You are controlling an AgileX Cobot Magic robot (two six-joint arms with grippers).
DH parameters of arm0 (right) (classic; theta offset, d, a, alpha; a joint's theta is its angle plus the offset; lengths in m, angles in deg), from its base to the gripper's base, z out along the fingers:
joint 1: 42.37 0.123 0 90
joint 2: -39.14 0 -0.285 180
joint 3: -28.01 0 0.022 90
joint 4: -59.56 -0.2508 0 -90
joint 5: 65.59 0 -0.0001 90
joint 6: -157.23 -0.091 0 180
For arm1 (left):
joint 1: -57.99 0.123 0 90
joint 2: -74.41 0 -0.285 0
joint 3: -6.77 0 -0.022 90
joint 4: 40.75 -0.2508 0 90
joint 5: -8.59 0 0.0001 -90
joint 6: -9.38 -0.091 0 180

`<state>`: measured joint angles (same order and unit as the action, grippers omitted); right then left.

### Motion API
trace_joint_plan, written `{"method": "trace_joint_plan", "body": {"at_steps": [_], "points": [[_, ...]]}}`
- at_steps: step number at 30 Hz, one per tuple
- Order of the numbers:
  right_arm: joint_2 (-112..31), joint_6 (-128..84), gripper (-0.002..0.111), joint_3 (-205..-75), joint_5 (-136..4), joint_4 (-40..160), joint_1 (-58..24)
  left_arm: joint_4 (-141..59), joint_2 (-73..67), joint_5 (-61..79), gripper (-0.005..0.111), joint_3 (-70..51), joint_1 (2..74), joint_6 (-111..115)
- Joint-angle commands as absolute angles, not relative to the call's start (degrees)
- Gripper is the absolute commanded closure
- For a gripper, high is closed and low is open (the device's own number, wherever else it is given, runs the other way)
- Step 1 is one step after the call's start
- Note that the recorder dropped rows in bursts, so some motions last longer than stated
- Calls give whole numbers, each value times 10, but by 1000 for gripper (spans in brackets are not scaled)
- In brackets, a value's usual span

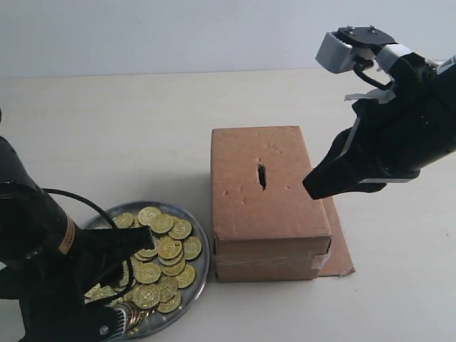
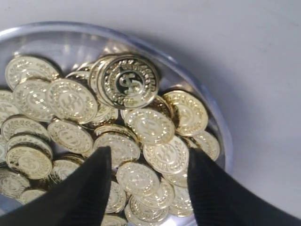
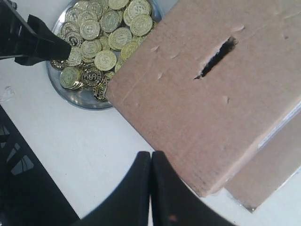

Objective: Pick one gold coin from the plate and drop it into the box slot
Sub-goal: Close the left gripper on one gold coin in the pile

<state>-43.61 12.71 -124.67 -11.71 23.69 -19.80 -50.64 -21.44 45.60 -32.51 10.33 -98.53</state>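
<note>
The silvery plate [image 1: 204, 265] sits at the front left, heaped with several gold coins [image 1: 169, 248]. My left gripper [image 1: 135, 274] hangs open just above the heap. In the left wrist view its gripper [image 2: 149, 157] straddles a few overlapping coins [image 2: 150, 125] near the plate rim [image 2: 221, 129], with nothing pinched. The brown box [image 1: 263, 214] stands right of the plate, its slot [image 1: 262, 176] a dark slit in the top. My right gripper [image 1: 308, 191] is shut and empty, raised by the box's right edge. The right wrist view shows that gripper [image 3: 151, 154], the box [image 3: 211, 108], slot [image 3: 215, 58] and plate [image 3: 89, 101].
A flat brown cardboard sheet [image 1: 340, 246] lies under the box and sticks out on its right side. A black cable [image 1: 85, 203] loops off the left arm over the plate's rear. White tabletop stretches behind the box and plate.
</note>
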Motion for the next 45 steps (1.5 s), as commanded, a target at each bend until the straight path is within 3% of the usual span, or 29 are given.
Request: {"method": "trace_joint_plan", "body": {"at_steps": [1, 7, 14, 45], "points": [[-436, 135, 108, -1250, -123, 235, -197, -502, -222, 462, 54, -309, 99, -1003], [-436, 135, 108, -1250, -123, 235, -197, -493, -248, 461, 46, -291, 92, -1015], [-436, 135, 108, -1250, -123, 235, -197, -491, -271, 463, 46, -291, 49, -1028], [-436, 135, 108, -1250, -122, 235, -197, -478, -273, 437, 46, -314, 48, -1009]]}}
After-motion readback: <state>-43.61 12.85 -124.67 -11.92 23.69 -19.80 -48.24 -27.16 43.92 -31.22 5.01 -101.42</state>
